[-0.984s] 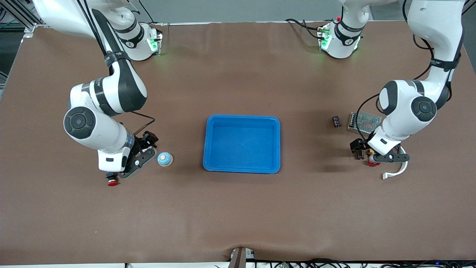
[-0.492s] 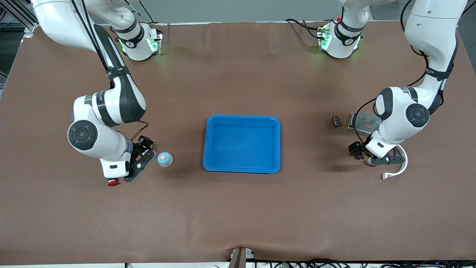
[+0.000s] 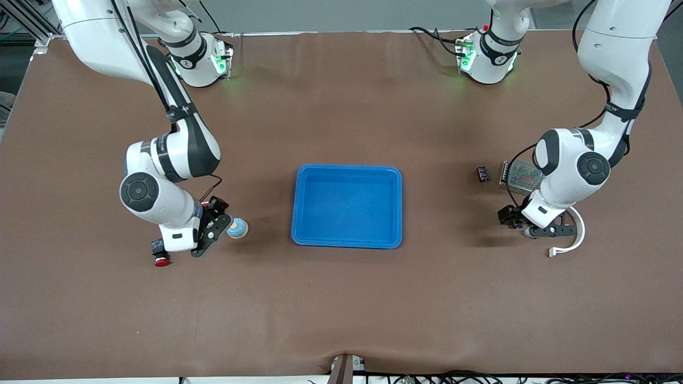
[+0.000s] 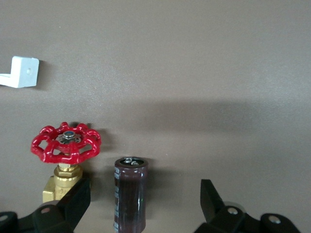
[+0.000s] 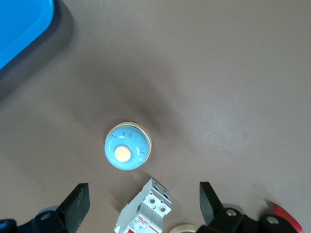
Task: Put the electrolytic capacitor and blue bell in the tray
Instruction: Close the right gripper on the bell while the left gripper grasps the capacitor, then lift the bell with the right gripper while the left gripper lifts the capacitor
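Note:
The bright-blue tray (image 3: 347,206) lies in the middle of the table, with nothing in it; its corner shows in the right wrist view (image 5: 19,24). The blue bell (image 3: 237,228), round with a cream centre, sits on the table toward the right arm's end, beside the tray. My right gripper (image 3: 212,226) is open just beside it; in the right wrist view the bell (image 5: 127,146) lies ahead of the open gripper (image 5: 143,204). The dark brown electrolytic capacitor (image 4: 130,194) sits between the open fingers of my left gripper (image 4: 143,206). In the front view the left gripper (image 3: 511,216) hides it.
A white circuit breaker (image 5: 144,206) lies between the right gripper's fingers. A red-handled brass valve (image 4: 65,144) stands beside the capacitor. A white handle (image 3: 573,240), a mesh-topped power supply (image 3: 525,176) and a small black part (image 3: 483,174) lie near the left arm. A red button (image 3: 161,261) lies by the right arm.
My right gripper has moved toward the bell and now sits right beside it. My left arm has moved down and now covers the red valve in the front view.

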`<state>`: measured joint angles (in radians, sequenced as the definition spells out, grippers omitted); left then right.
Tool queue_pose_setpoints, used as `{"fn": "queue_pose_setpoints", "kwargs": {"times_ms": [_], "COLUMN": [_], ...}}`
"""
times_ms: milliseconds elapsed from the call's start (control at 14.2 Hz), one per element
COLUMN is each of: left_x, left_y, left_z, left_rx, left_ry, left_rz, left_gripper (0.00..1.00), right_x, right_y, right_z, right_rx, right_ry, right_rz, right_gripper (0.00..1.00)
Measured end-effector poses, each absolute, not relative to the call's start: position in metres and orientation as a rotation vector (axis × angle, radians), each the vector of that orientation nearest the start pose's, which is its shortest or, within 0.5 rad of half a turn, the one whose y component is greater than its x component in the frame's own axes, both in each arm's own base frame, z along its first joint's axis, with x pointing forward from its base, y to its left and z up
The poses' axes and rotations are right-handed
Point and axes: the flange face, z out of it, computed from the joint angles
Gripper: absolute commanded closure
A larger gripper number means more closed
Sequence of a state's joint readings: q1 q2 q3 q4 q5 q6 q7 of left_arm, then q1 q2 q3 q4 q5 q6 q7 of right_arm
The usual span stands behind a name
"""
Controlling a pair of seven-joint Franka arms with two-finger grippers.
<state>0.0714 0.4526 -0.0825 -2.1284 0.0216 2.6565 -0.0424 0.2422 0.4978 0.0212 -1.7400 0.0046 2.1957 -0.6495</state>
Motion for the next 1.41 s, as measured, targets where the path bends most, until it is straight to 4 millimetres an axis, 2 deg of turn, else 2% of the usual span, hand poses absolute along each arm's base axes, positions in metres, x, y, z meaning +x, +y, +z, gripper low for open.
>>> {"fn": "queue_pose_setpoints", "kwargs": {"times_ms": [351, 562, 703, 773, 984, 1054, 1124, 1194, 1265, 1405], "left_x": [0.582, 0.582, 0.582, 0.582, 0.582, 0.582, 0.582, 0.582, 0.582, 0.582], "left_y": [-0.007, -0.006, -0.004, -0.003, -0.002, -0.001, -0.001, 0.000, 0.000, 0.000], "left_z": [0.190, 0.189, 0.189, 0.189, 0.189, 0.189, 0.189, 0.189, 0.189, 0.189], "left_rx": [-3.168, -3.167, -3.165, -3.165, -3.164, -3.163, -3.163, -3.162, -3.162, -3.162], "left_ry": [-0.037, -0.041, -0.045, -0.046, -0.048, -0.050, -0.052, -0.053, -0.054, -0.055], "left_rz": [-0.130, -0.129, -0.129, -0.129, -0.129, -0.129, -0.129, -0.129, -0.129, -0.130], "left_gripper": [0.00, 0.01, 0.28, 0.39, 0.41, 0.52, 0.69, 0.92, 1.00, 1.00], "right_x": [0.624, 0.624, 0.624, 0.625, 0.625, 0.625, 0.625, 0.625, 0.624, 0.623], "right_y": [0.181, 0.182, 0.182, 0.182, 0.182, 0.182, 0.182, 0.182, 0.182, 0.181], "right_z": [0.264, 0.252, 0.244, 0.240, 0.225, 0.221, 0.218, 0.215, 0.213, 0.211], "right_rx": [-2.794, -2.795, -2.796, -2.796, -2.797, -2.798, -2.798, -2.797, -2.797, -2.796], "right_ry": [-1.386, -1.385, -1.385, -1.385, -1.383, -1.383, -1.383, -1.382, -1.382, -1.381], "right_rz": [0.039, 0.034, 0.030, 0.025, 0.019, 0.017, 0.015, 0.018, 0.023, 0.029], "right_gripper": [0.00, 0.00, 0.00, 0.00, 0.00, 0.00, 0.00, 0.00, 0.00, 0.00]}}
